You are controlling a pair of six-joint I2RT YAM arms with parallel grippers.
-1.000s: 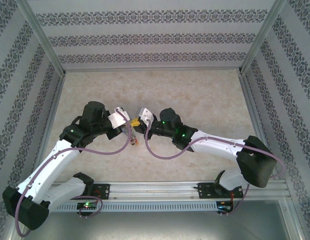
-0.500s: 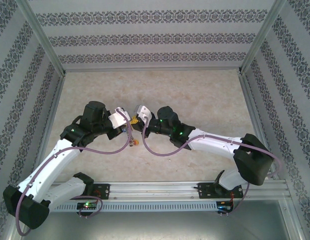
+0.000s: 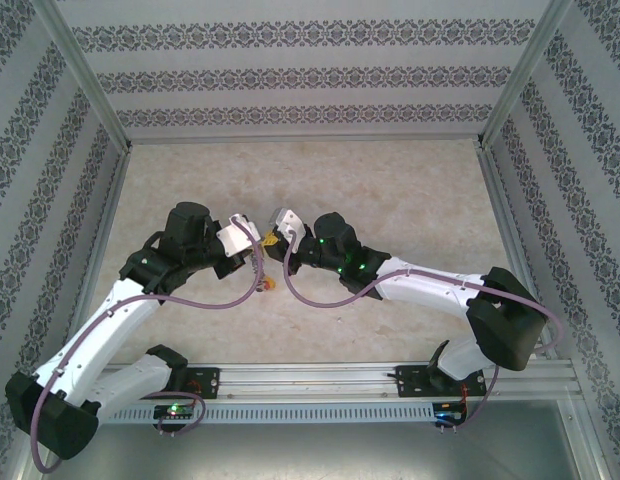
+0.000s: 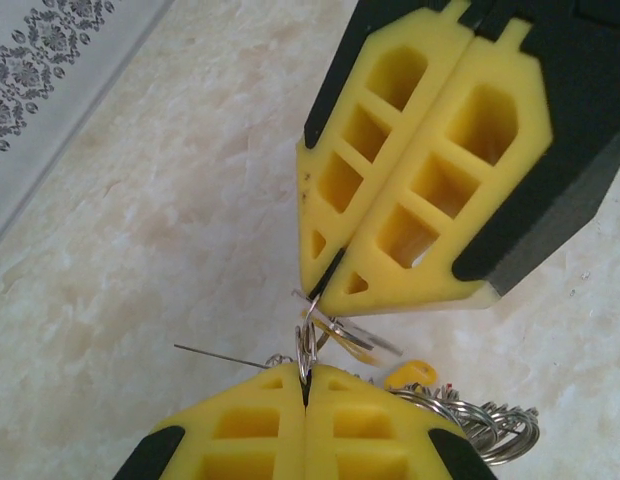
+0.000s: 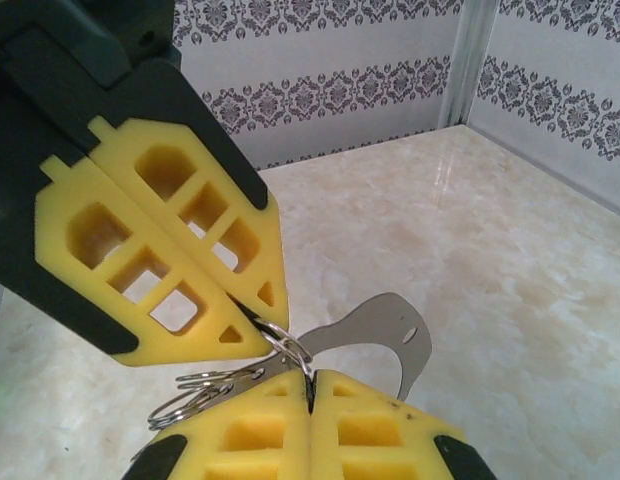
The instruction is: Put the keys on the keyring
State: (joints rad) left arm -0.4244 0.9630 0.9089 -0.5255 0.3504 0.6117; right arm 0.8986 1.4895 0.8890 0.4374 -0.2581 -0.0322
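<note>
My two grippers meet tip to tip above the middle of the table, the left gripper (image 3: 252,252) on the left and the right gripper (image 3: 274,243) on the right. In the left wrist view the left gripper (image 4: 306,385) is shut on a small split ring (image 4: 306,345); the right gripper (image 4: 317,290) is shut just above it. In the right wrist view the right gripper (image 5: 310,385) is shut on a linked small ring (image 5: 295,352). Beside it curves the flat grey keyring (image 5: 390,335). The keys (image 4: 410,373), one with a yellow tag, hang with a bunch of rings (image 5: 205,390).
The marble-patterned table (image 3: 390,190) is boxed in by patterned walls with metal frame posts (image 3: 85,85). Purple cables (image 3: 310,300) loop under both wrists. The arm bases sit on the rail (image 3: 310,380) at the near edge.
The right gripper has shifted slightly left and away from the near edge, closing in on the left gripper. The left arm has barely moved. Both stay shut.
</note>
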